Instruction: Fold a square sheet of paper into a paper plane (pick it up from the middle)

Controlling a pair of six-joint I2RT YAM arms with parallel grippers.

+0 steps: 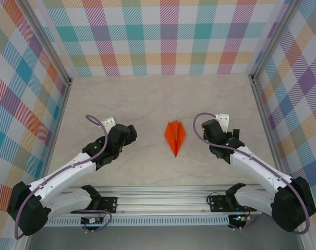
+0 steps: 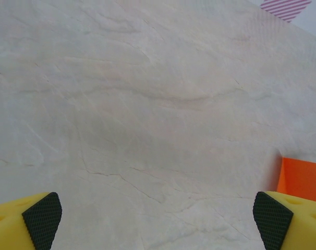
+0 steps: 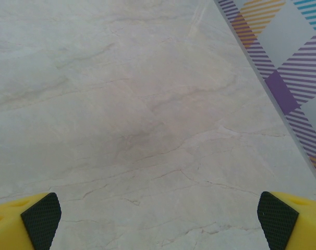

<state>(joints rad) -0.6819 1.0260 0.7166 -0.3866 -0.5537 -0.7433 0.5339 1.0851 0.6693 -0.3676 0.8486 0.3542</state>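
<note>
Over the left of the pale marbled counter, the left claw is spread wide and empty; over its right, the right claw too. The bright orange pointed paper plane lies mid-counter. A careless swing could bump the light paper crooked. The top view shows it whole; the left wrist view, one corner.

I find no legible text, label, brand, number or sign from any camera. The paper plane is plain orange and unmarked. The table carries a marbled pattern and the walls a coloured plaid, neither with lettering. Any marking on the small fittings along the rail at the arm bases is too small for me to read.
</note>
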